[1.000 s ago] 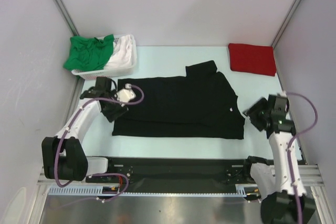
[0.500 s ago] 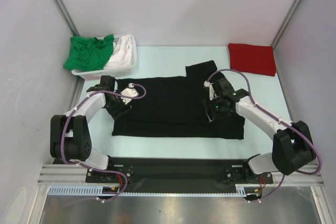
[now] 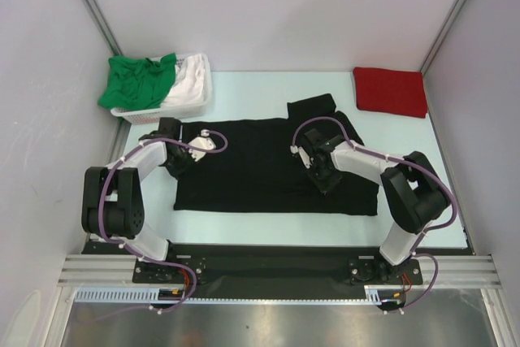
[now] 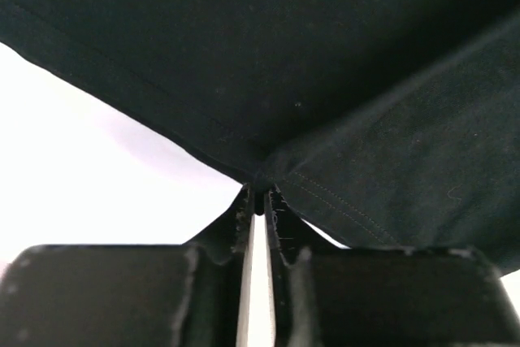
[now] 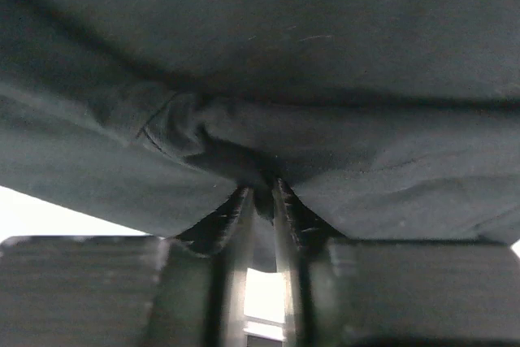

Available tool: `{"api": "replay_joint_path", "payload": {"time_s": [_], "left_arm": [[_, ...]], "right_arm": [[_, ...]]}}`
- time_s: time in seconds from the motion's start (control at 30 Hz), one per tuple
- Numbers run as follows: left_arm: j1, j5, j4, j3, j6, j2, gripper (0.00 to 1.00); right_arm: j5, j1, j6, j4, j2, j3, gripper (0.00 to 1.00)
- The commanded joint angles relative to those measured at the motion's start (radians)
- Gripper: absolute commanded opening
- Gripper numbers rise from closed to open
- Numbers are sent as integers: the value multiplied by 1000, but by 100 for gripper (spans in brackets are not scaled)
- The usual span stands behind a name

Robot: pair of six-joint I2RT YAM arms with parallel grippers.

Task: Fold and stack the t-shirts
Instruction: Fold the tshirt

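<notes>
Black shirt (image 3: 260,170) spread flat mid-table. Left gripper (image 4: 257,201) pinched shut on its left edge; right gripper (image 5: 258,190) clamped on a bunched fold toward its right side. Risks: thin edge bite slips out; bunched layers drag, skewing the fold.

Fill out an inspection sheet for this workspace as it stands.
Surface: pale table, one shirt spread on it.
Job's things: black t-shirt flat mid-table; red t-shirt folded at far right corner; green t-shirt and white t-shirt heaped in the basket.
Clutter: nothing seen.
Grippers: left gripper shut on the black t-shirt's left edge; right gripper shut on a bunched fold.
Cables: purple cables loop off both arms.
Surroundings: plain walls, metal corner posts.
</notes>
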Motion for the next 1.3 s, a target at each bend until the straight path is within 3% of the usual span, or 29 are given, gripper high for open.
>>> {"api": "replay_joint_path", "payload": {"time_s": [0.0, 0.1, 0.43, 0.5, 0.53, 0.57, 0.6, 0.67, 0.87, 1.0, 1.07, 1.2, 1.27], "left_arm": [[1, 31, 18, 2, -10, -6, 8], [1, 22, 31, -1, -23, -1, 0], [1, -74, 80, 28, -140, 88, 0], [2, -78, 80, 35, -154, 103, 1], [1, -80, 80, 38, -167, 109, 3], [1, -86, 80, 39, -175, 114, 5], [1, -90, 75, 47, -181, 118, 6], [1, -110, 58, 58, -210, 135, 14], [2, -175, 28, 73, -295, 175, 18], [2, -235, 34, 75, -336, 195, 29], [4, -268, 38, 75, -361, 193, 40], [4, -290, 32, 102, -388, 171, 48], [8, -192, 38, 99, -395, 57, 52]], "right_arm": [[123, 4, 8, 11, 3, 72, 15], [158, 15, 7, 6, -9, 110, 12], [261, 50, -56, -34, 104, 233, 13], [272, 50, -62, -11, 123, 276, 19], [273, 52, -67, -2, 130, 288, 23], [273, 52, -71, 14, 147, 309, 37], [269, 52, -73, 23, 153, 316, 45], [276, 52, -67, 43, 176, 325, 53], [331, 54, -38, 161, 172, 366, 56], [318, 46, 23, 207, 129, 411, 59], [287, 21, 65, 216, 74, 405, 62], [59, -156, 194, 262, -41, 314, 66], [-13, -283, 264, 313, -78, 288, 66]]}}
